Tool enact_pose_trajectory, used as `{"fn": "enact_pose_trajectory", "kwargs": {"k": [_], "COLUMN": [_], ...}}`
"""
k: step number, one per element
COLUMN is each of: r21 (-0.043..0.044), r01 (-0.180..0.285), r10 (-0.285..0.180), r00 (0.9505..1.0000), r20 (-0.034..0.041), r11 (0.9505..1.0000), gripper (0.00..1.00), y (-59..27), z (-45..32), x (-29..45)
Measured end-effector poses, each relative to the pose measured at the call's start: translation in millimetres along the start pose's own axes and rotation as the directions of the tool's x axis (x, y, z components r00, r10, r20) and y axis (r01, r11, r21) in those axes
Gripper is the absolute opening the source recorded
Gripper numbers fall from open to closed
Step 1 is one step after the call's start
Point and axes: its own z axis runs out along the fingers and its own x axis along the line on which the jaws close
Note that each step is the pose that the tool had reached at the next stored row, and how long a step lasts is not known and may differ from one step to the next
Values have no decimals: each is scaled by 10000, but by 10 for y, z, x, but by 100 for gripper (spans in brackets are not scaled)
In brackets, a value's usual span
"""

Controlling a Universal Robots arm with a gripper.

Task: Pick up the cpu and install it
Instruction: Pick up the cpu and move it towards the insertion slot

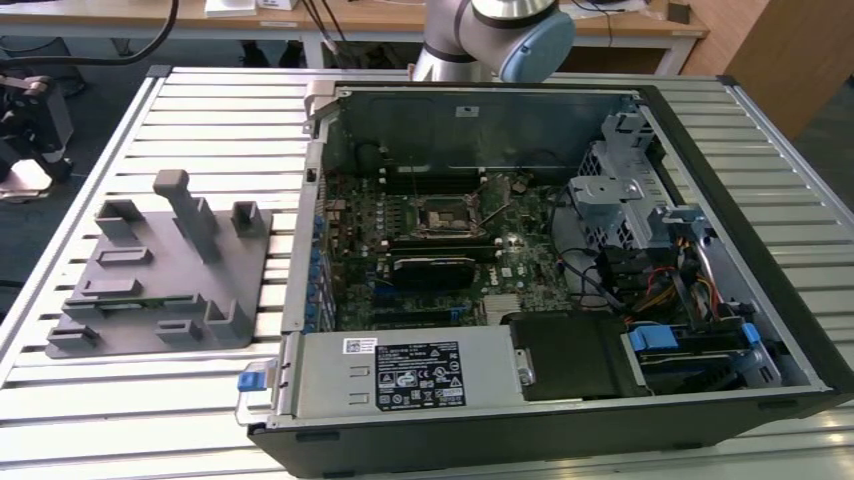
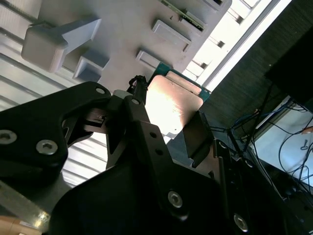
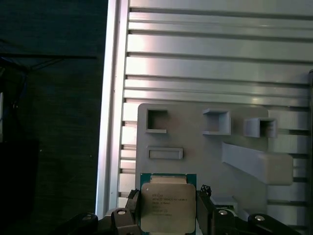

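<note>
The cpu (image 3: 167, 205) is a flat square chip with a silvery top and a green rim. My gripper (image 3: 167, 209) is shut on it, with a dark finger against each of two opposite edges. In the second wrist view the cpu (image 2: 173, 105) glares with reflected light between the black fingers (image 2: 139, 100) of the gripper (image 2: 168, 117). It hangs well above the grey holder tray (image 3: 195, 134), whose pockets and post look small beneath it. In the exterior view the motherboard's cpu socket (image 1: 438, 218) lies open inside the computer case (image 1: 534, 400).
The holder tray (image 1: 160, 270) lies on the slatted table (image 1: 200, 120), at the exterior view's left of the case. Part of the arm (image 1: 501, 35) rises behind the case. Cables and drive cages crowd the case's right side, and a power supply lies along its near edge. Beyond the table edge is dark floor.
</note>
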Motion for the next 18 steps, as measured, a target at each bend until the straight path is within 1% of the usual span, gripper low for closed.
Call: {"fn": "enact_pose_trajectory", "kwargs": {"k": [18], "r21": [1], "r01": [1], "r10": [-1], "r00": [10000], "r20": [13], "r11": [10000], "gripper": [54], "y": [28], "z": [-181], "x": [2]}}
